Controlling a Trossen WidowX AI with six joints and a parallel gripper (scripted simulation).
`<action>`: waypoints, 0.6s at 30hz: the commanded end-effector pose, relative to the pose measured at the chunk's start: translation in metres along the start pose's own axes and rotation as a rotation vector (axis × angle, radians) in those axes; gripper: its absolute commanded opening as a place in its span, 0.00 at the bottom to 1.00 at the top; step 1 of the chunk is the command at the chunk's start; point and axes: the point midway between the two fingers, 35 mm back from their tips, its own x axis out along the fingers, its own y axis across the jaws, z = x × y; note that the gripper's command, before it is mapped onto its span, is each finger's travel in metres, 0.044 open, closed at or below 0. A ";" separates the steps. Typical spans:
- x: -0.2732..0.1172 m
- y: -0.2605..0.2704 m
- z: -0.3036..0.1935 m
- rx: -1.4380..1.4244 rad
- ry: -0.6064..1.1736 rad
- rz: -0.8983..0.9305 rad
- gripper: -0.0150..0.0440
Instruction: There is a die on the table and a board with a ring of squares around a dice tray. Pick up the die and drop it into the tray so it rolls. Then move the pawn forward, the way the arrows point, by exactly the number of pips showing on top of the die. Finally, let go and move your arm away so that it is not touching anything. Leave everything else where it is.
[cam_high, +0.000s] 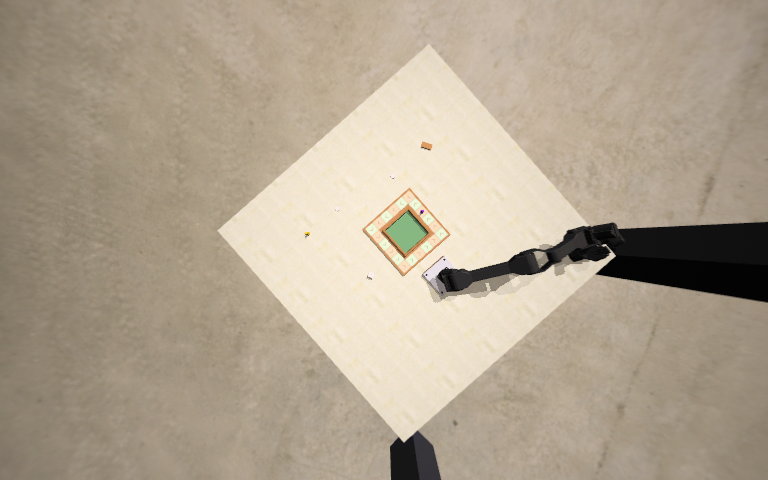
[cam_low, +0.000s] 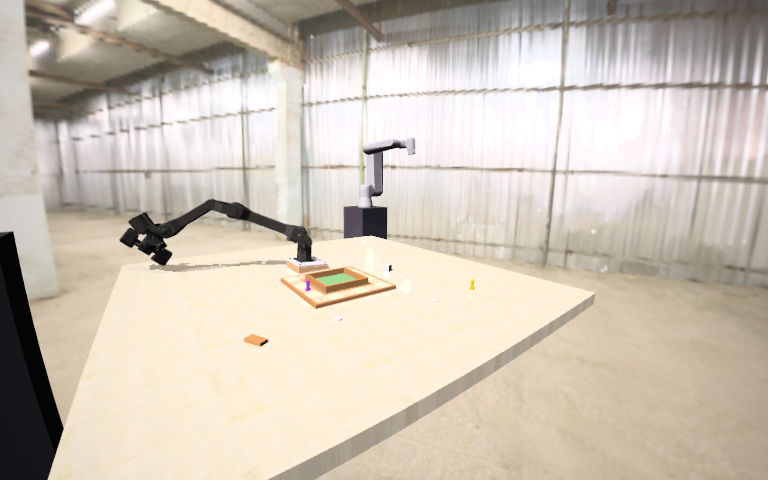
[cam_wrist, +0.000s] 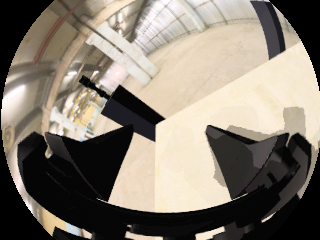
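Note:
The board (cam_high: 376, 238) (cam_low: 362, 293) is a ring of orange and pale squares around a green dice tray (cam_high: 406, 232) (cam_low: 335, 279), and it lies mid-table. A purple pawn (cam_high: 421, 212) (cam_low: 307, 285) stands on the ring's squares. A small white die (cam_high: 369, 275) (cam_low: 387, 267) lies on the table beside the board, apart from it. My gripper (cam_high: 614, 234) (cam_low: 144, 249) (cam_wrist: 170, 128) is open and empty. It hangs over the table's corner, far from the board and the die. In the wrist view table edge and floor show between the fingers.
An orange block (cam_high: 425, 146) (cam_low: 256, 340) and a yellow pawn (cam_high: 306, 233) (cam_low: 471, 284) are on the table. Two tiny white bits (cam_high: 391, 176) (cam_high: 336, 209) lie near the board. My arm's base (cam_high: 436, 271) (cam_low: 306, 263) stands next to the board. A grey arm on a dark pedestal (cam_low: 365, 221) is beyond the table.

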 end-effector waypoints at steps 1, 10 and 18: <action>-0.001 0.001 -0.001 -0.002 0.002 0.001 0.89; -0.088 0.035 -0.072 -0.166 0.168 0.107 0.72; -0.209 0.050 -0.152 -0.368 0.381 0.245 0.72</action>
